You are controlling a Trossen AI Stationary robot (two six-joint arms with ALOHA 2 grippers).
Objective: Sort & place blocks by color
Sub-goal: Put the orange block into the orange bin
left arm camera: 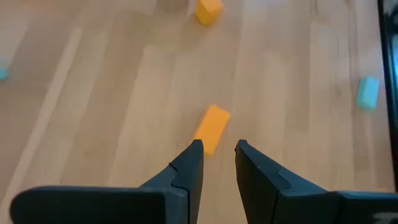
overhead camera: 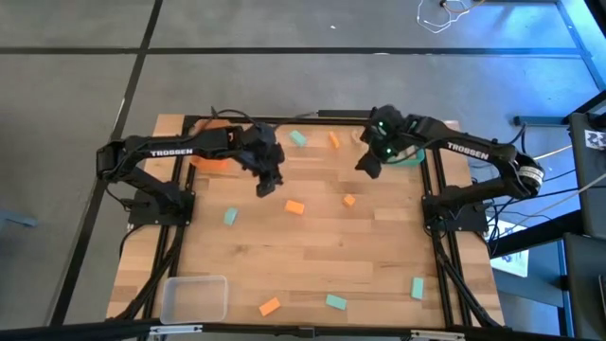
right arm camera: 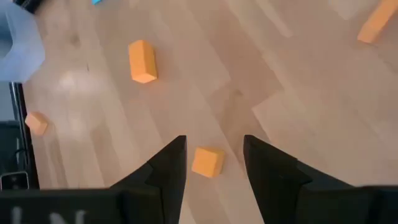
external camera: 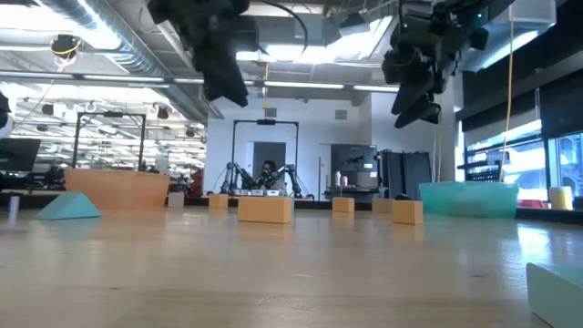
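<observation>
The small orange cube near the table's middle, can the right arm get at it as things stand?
Probably yes. The right gripper hangs above the small orange cube with its fingers apart, and bare table surrounds the cube; nothing blocks a straight descent.

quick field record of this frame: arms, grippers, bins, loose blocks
left gripper: open, empty, above the table over an orange bar block
right gripper: open, empty, above a small orange cube
orange bin: far edge, partly under left arm
teal bin: far edge, beside right arm
clear bin: near left corner
loose blocks: orange and teal ones scattered on the table
</observation>
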